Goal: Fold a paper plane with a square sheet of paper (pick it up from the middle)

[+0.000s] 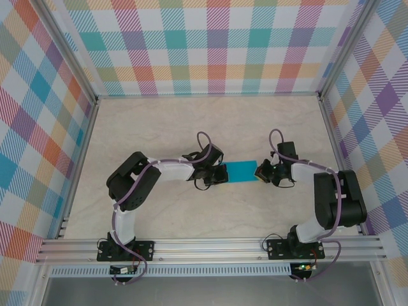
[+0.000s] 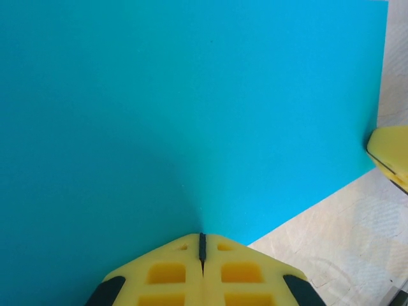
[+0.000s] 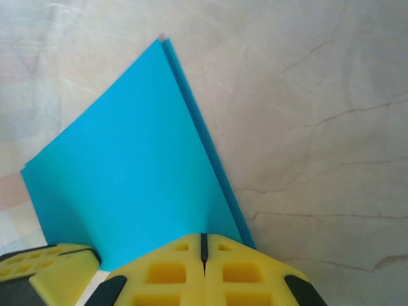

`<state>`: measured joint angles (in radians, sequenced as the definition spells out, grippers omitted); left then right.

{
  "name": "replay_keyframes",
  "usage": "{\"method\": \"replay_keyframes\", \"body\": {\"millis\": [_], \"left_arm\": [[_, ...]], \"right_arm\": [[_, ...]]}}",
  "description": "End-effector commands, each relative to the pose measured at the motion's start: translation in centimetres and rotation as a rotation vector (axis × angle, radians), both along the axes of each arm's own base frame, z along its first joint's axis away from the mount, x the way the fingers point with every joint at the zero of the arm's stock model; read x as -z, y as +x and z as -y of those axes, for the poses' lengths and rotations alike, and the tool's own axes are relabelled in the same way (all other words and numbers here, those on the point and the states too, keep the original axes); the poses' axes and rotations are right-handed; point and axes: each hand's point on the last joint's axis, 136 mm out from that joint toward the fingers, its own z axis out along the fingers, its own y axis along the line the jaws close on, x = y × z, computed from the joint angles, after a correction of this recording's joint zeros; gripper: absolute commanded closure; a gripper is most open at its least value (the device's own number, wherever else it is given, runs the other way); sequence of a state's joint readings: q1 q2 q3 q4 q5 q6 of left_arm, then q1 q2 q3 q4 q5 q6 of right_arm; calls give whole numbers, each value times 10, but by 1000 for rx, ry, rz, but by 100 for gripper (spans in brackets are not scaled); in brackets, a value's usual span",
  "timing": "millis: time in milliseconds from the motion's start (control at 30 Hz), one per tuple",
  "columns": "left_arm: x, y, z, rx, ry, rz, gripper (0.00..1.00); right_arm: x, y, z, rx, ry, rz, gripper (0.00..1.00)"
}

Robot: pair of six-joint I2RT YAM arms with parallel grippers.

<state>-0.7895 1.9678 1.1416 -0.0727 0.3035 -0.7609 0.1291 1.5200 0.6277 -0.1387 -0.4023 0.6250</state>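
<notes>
Paper (image 1: pixel 241 171) edges in both grippers (image 1: pixel 225 173) (image 1: pixel 258 172)

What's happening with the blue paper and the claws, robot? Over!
Left claw shut on the square sheet of paper. Right claw shut on its other end. Sheet looks doubled over. Nothing seen in the way.

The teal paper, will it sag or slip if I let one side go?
Probably floppy: the teal paper is thin, pinched at opposite edges by both arms' shut jaws. Doubled layers along one edge may stiffen it slightly. Likely light.
</notes>
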Motion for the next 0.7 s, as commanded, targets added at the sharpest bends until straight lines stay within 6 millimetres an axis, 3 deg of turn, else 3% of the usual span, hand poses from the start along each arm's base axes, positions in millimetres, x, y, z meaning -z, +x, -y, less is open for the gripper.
{"method": "replay_keyframes", "body": {"millis": [0,167,300,433,667], "left_arm": [[50,-24,-61,-27,228,-125,100],[46,-26,-64,-11,218,-120,100],[42,-25,-60,-8,193,-118,100],[42,-25,-60,-13,198,-119,100],[49,-29,-76,-34,276,-143,100]], "right_arm": [[-23,-1,-33,-95,113,95,100],[-39,-1,-70,-160,177,157,100],[-25,-2,-86,-169,155,117,100],[-5,-4,-78,-134,104,76,100],[24,-20,-37,-78,-120,48,100]]}}
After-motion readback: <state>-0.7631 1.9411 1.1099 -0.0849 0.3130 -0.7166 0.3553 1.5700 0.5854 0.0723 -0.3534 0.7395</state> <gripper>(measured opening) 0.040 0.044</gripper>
